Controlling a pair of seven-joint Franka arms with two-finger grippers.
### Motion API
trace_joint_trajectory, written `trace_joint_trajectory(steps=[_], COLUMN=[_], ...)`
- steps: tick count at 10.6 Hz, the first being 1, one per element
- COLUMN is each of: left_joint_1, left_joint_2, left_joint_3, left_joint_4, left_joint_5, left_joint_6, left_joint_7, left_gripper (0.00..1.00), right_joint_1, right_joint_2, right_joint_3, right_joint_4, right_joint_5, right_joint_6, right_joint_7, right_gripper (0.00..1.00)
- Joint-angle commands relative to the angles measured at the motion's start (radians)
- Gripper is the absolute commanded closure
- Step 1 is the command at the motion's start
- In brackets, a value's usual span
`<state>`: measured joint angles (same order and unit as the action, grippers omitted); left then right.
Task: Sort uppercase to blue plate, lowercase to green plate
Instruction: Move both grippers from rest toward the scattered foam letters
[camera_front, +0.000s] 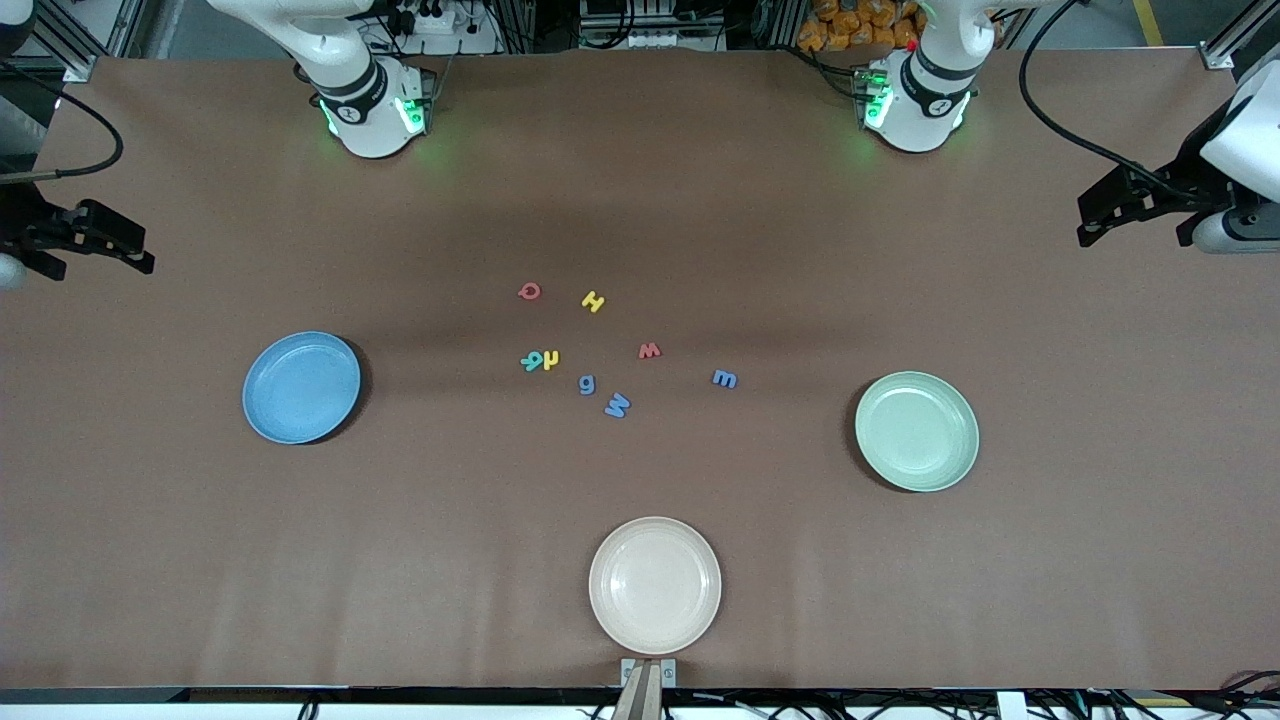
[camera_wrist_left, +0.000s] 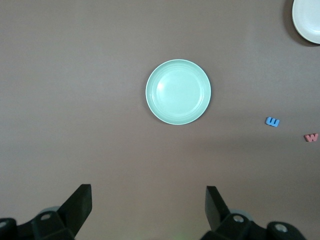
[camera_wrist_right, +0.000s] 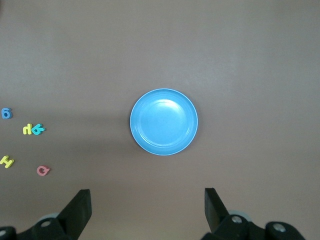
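1. Front view: all eight letters lie loose in the middle of the table, well apart from both grippers, and nothing is sorted yet. The red Q (camera_front: 530, 291) and yellow H (camera_front: 593, 301) lie farthest from the camera; the teal R (camera_front: 532, 361) touches the yellow h (camera_front: 550, 360); the blue g (camera_front: 587, 384), light-blue M (camera_front: 617, 405), red w (camera_front: 649, 350) and small blue m (camera_front: 724, 378) lie around them. The blue plate (camera_front: 301, 387) sits toward the right arm's end and the green plate (camera_front: 916, 431) toward the left arm's, each apparently placed within one arm's easy reach. A cream plate (camera_front: 654, 585) lies nearest the camera.

2. Left wrist view: the left gripper (camera_wrist_left: 148, 202) hangs high over bare table with its jaws spread wide and empty. The green plate (camera_wrist_left: 178, 92) lies straight ahead of the gap between them, the small blue m (camera_wrist_left: 272, 121) and red w (camera_wrist_left: 311, 137) off to one side.

3. Right wrist view: the right gripper (camera_wrist_right: 147, 202) is likewise wide open, holding nothing, parked high. The blue plate (camera_wrist_right: 164, 121) is centred ahead of its jaws, and the red Q (camera_wrist_right: 43, 170) looks like the nearest capital to fetch.
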<state>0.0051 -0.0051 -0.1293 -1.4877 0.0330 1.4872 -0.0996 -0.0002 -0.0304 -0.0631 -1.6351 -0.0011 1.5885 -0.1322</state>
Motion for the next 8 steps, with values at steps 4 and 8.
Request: trace_joint_trajectory(steps=[4,8], left_joint_1=[-0.001,-0.014], left_joint_2=[0.008,0.039], left_joint_3=[-0.004,-0.013], left_joint_4=[0.02,0.017], left_joint_5=[0.01,0.004], left_joint_6=[-0.013,-0.011], left_joint_7=[0.017,0.035], left_gripper=[0.0,0.0], right_joint_1=[0.005,-0.011], right_joint_2=[-0.022,-0.019], right_joint_3=[-0.003,-0.004], right_joint_4=[-0.025,-0.026], right_joint_5=[0.015,0.021], right_joint_6=[0.016,0.013], right_joint_7=[-0.001,0.0], right_gripper=[0.0,0.0])
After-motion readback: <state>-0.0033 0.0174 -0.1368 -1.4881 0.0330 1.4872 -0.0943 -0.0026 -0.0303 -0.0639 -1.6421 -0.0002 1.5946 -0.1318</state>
